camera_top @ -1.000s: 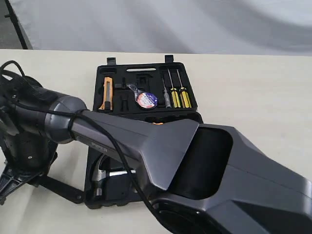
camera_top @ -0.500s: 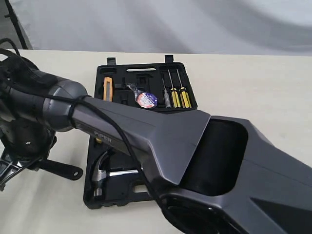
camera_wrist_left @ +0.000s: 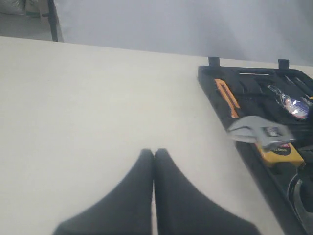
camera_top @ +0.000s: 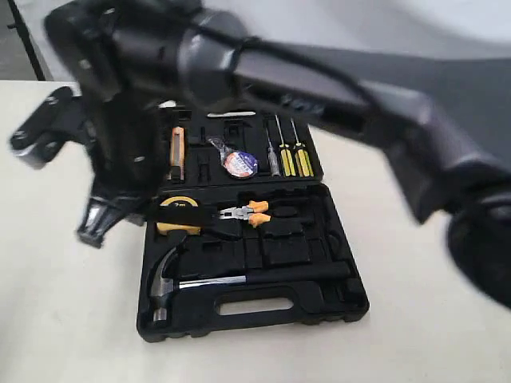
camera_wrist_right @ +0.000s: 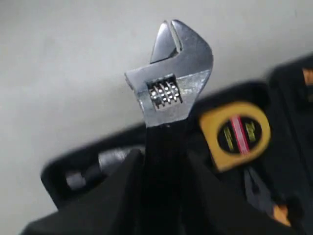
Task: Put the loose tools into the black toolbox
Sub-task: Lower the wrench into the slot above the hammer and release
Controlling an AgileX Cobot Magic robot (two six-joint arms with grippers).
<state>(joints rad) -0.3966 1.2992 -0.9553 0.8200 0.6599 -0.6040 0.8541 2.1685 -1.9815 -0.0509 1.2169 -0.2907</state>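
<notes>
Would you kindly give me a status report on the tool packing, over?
Left gripper shut, empty, over table. Right gripper shut on wrench, at toolbox edge. Hammer, tape roll in toolbox. No obstruction seen.

Black toolbox (camera_top: 319,313), yellow tape measure (camera_wrist_right: 237,134), silver-jawed black wrench (camera_wrist_right: 173,93), orange-handled pliers (camera_top: 247,212), tape roll (camera_top: 239,164) with seemingly red-white-blue label.

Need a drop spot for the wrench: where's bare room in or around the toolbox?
Free: table left of the toolbox in the exterior view and in front of it; empty recesses between pliers and hammer handle. Crowded: tape measure and pliers corner; far half with knife, tape roll, screwdrivers.
</notes>
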